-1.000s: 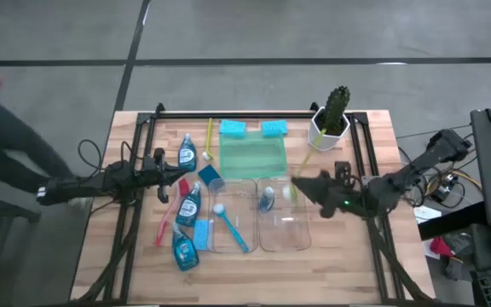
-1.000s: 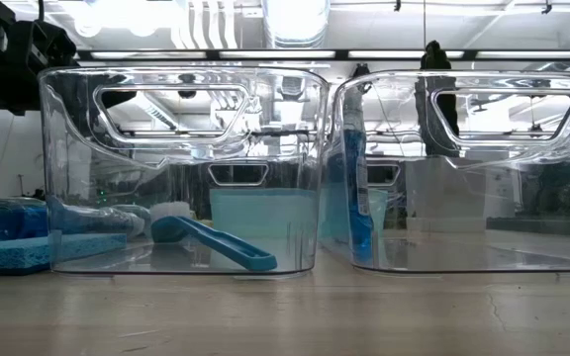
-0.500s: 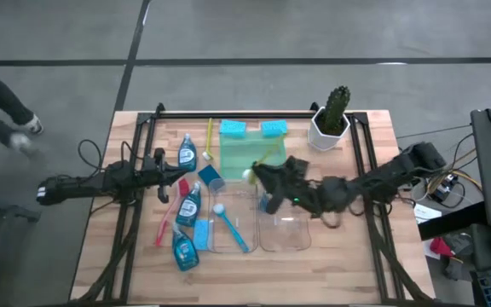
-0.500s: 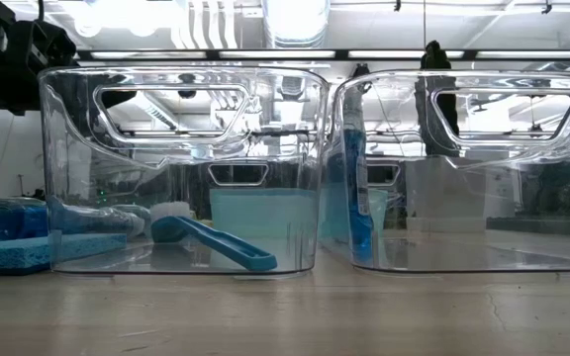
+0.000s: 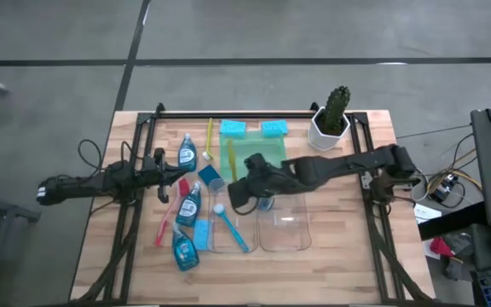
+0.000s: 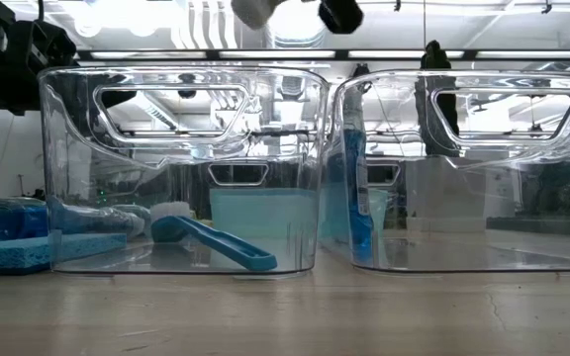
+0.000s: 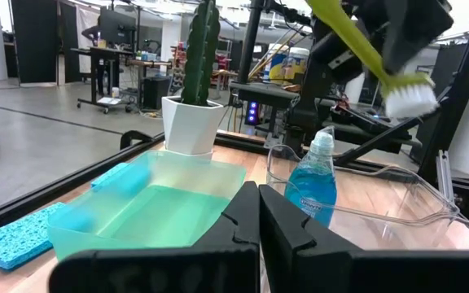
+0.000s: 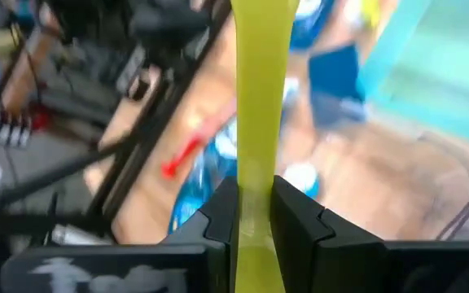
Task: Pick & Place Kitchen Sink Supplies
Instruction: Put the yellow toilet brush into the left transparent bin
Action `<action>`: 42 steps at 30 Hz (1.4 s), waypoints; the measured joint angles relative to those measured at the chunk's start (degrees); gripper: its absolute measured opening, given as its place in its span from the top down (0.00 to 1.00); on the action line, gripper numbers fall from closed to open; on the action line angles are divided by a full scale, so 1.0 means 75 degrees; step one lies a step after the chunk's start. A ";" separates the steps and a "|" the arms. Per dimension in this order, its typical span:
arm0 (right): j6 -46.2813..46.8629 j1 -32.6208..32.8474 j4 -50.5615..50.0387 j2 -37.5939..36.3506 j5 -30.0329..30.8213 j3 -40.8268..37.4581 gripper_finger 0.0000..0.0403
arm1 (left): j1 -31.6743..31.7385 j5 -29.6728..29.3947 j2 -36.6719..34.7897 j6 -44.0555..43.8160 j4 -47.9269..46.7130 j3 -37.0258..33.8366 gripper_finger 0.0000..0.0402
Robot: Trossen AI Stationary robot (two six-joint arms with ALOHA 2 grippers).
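Your right claw (image 8: 254,213) is clenched on the yellow-green brush (image 8: 259,106), carried above the left clear bin (image 6: 181,168), apparently for dropping in.

Your left claw (image 7: 257,213) waits with fingers together, grasping nothing.

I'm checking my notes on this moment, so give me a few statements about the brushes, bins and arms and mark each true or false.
1. The right gripper holds a yellow-green brush. True.
2. A blue brush lies in the left bin. True.
3. The right bin holds a sponge. False: it holds a bottle.
4. The left gripper is over the bins. False: it waits at the table's left side.
5. The cactus stands in the green tray. False: it stands beside it.
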 joint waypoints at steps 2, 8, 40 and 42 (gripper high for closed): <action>0.0206 -0.0147 -0.0130 0.0375 -0.0732 0.0477 0.88 | 0.0003 0.0001 0.0000 0.0000 -0.0002 -0.0001 1.00; 0.0634 -0.0364 -0.0979 0.1716 -0.2307 0.1946 0.88 | 0.0001 0.0001 0.0004 0.0002 0.0000 0.0001 1.00; 0.0937 -0.0099 -0.3319 0.3702 -0.3309 0.3158 0.86 | 0.0003 0.0000 0.0029 0.0000 -0.0012 0.0001 1.00; 0.0890 -0.0079 -0.3077 0.3702 -0.3309 0.3129 0.86 | 0.0000 0.0003 0.0029 0.0003 -0.0009 -0.0001 1.00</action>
